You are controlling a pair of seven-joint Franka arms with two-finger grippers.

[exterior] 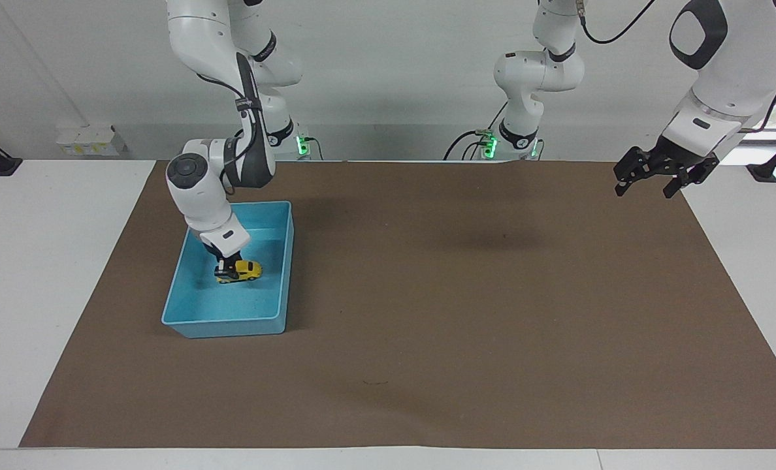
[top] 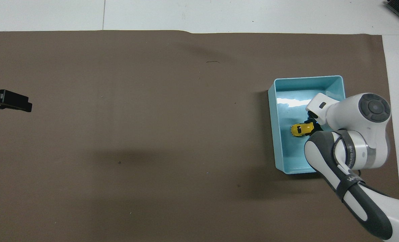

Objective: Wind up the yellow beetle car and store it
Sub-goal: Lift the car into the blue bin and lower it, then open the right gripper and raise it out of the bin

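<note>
The right gripper [exterior: 226, 266] is reaching down inside the blue bin [exterior: 286, 261], its fingers clamped together on one end of the yellow beetle car [exterior: 243, 270]. The car is sitting low in the bin, about midway along its length; whether its wheels are touching the bin floor or hanging just above it is hard to make out in the facing view. In the overhead view the right arm's white wrist is covering most of the gripper, so only a sliver of black is showing beside the car [top: 301, 129], and the arm's elbow is hiding the bin corner nearest the robots at the right arm's end of the desk. The car's gripped end is hidden under the fingers, so any winding key there cannot be seen.

The bin is resting on the brown mat [exterior: 466, 307] that is covering the desk [exterior: 48, 274], toward the right arm's end.

The left arm is waiting, with the left gripper [exterior: 650, 186] hanging in the air over the mat's edge at its own end of the desk, fingers spread apart and holding nothing. The overhead view is cutting it off at the frame edge, showing only a black tip [top: 9, 101]
</note>
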